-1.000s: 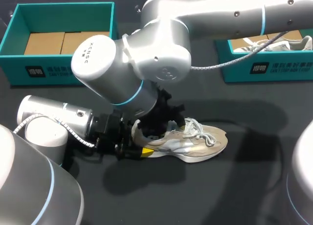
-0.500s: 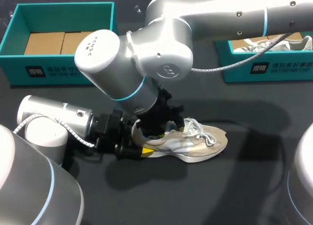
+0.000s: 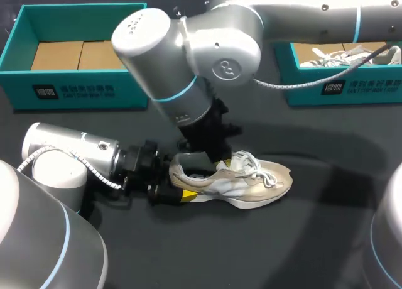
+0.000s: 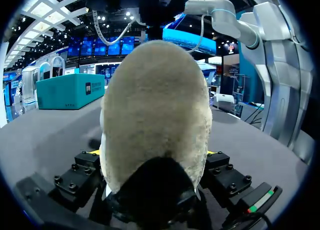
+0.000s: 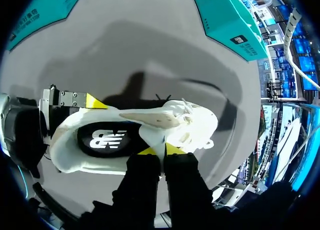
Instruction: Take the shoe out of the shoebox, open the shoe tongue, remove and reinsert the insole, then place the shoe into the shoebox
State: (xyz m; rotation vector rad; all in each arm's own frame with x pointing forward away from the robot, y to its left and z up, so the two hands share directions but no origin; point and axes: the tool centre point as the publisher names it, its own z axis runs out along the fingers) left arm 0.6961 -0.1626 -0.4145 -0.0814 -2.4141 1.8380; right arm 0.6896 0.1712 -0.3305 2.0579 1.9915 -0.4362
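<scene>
Steadiness falls to the left gripper (image 4: 151, 154), clamped across the heel of the shoe (image 3: 251, 187), which stands on its sole on the table (image 3: 314, 251), outside the shoebox (image 3: 81, 25). The right gripper (image 5: 161, 150) sits at the shoe's side by the laces; whether it grips anything I cannot tell. The insole (image 5: 110, 139) looks thin and bendy: better to pin the heel, fold the soft beige tongue (image 5: 150, 119) clear, and pinch an edge.
</scene>
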